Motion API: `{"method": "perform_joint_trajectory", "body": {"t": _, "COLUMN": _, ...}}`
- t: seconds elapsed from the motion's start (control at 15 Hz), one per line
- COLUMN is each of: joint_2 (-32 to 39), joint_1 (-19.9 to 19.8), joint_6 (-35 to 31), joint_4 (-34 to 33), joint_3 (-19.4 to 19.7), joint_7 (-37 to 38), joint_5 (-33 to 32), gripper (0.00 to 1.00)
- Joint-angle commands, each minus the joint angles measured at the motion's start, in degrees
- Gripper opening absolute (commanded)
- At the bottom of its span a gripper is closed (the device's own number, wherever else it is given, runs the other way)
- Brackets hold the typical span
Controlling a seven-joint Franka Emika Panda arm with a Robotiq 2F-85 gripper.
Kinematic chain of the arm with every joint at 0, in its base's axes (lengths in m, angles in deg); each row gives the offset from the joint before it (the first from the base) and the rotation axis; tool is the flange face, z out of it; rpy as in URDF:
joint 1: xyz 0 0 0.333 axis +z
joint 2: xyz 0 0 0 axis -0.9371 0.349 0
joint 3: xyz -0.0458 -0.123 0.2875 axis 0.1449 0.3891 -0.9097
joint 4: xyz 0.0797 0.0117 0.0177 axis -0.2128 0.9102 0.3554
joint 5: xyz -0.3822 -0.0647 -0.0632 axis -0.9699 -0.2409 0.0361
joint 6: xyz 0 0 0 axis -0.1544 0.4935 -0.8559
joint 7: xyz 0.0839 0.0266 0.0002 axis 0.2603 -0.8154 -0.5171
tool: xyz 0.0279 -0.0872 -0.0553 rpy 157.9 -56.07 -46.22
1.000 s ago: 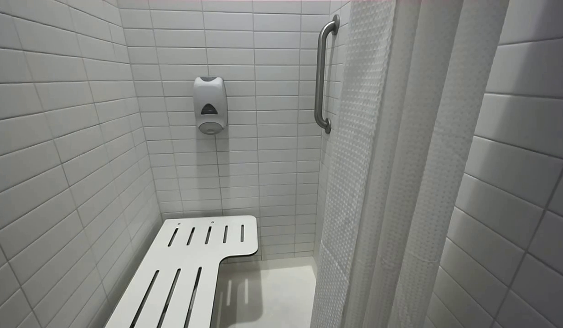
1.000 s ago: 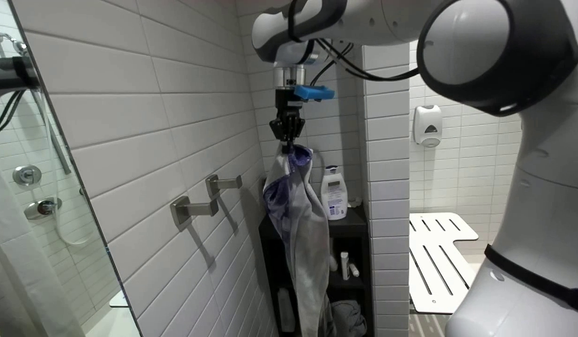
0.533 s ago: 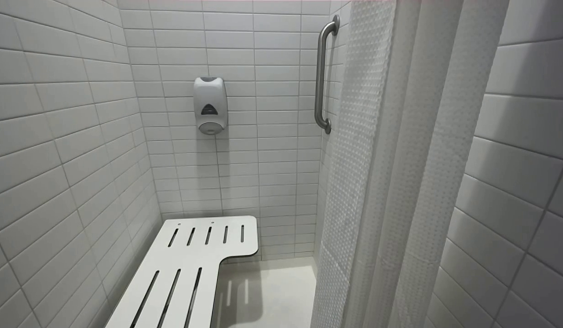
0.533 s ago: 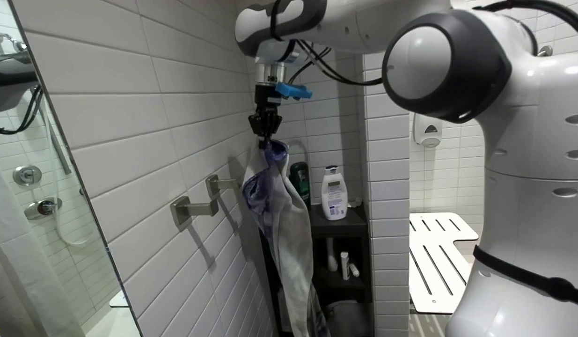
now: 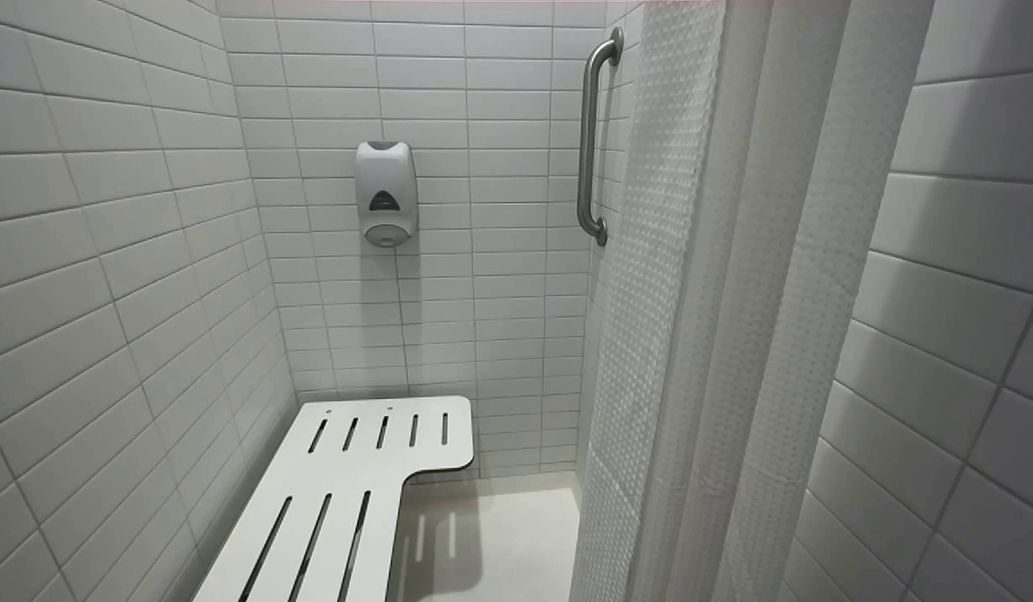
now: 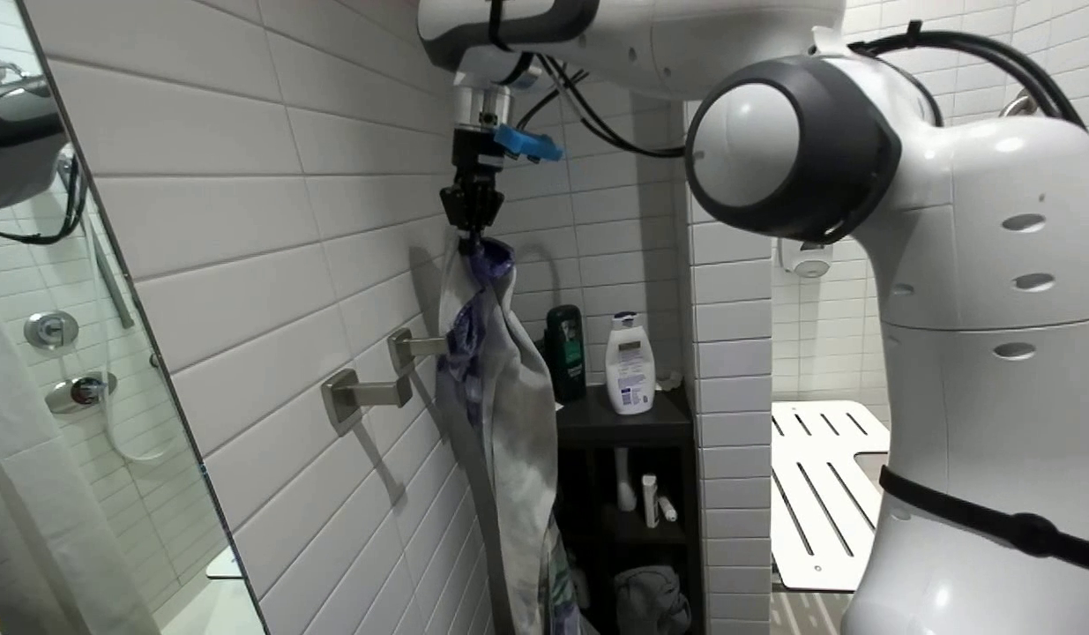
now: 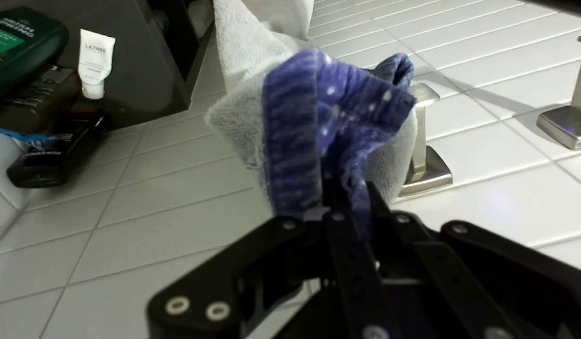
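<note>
My gripper (image 6: 469, 242) points down, its fingers shut on the upper edge of a towel or garment (image 6: 522, 432), grey-white outside with purple-blue lining. The cloth hangs long below the fingers. In the wrist view the gripper (image 7: 354, 193) pinches a blue fold of the cloth (image 7: 292, 132). Two metal wall hooks are closest: the far hook (image 6: 418, 347) ends at the cloth's left side, and the near hook (image 6: 372, 392) is apart from it. In the wrist view a hook (image 7: 424, 160) is partly behind the cloth; whether they touch I cannot tell. Another hook (image 7: 572, 120) stands to the right.
A dark shelf (image 6: 623, 432) holds a green bottle (image 6: 566, 353) and a white bottle (image 6: 630, 366). A white tube (image 7: 96, 63) shows in the wrist view. A mirror (image 6: 112, 353) is at left. A slatted bench (image 5: 357, 468) and curtain (image 5: 733, 293) show in an exterior view.
My gripper and the hanging cloth have moved left toward the hooks and slightly up. The arm's elbow has swung left and down. The green bottle has come into view. The shower view is unchanged.
</note>
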Motion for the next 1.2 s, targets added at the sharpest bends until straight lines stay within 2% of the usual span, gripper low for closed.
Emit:
{"method": "perform_joint_trajectory", "body": {"t": 0.0, "joint_2": 4.1, "joint_1": 1.6, "joint_6": 4.4, "joint_4": -10.4, "joint_3": -0.9, "joint_7": -0.8, "joint_5": -2.6, "gripper": 0.03}}
{"method": "perform_joint_trajectory", "body": {"t": 0.2, "joint_2": 7.2, "joint_1": 3.5, "joint_6": 7.6, "joint_4": -16.4, "joint_3": -2.4, "joint_7": -1.5, "joint_5": -4.7, "gripper": 0.03}}
{"method": "perform_joint_trajectory", "body": {"t": 0.8, "joint_2": 14.5, "joint_1": 10.6, "joint_6": 14.6, "joint_4": -27.9, "joint_3": -4.3, "joint_7": -2.6, "joint_5": -10.0, "gripper": 0.03}}
{"method": "perform_joint_trajectory", "body": {"t": 1.13, "joint_2": 13.8, "joint_1": 13.3, "joint_6": 18.0, "joint_4": -29.2, "joint_3": -4.2, "joint_7": -3.1, "joint_5": -11.1, "gripper": 0.03}}
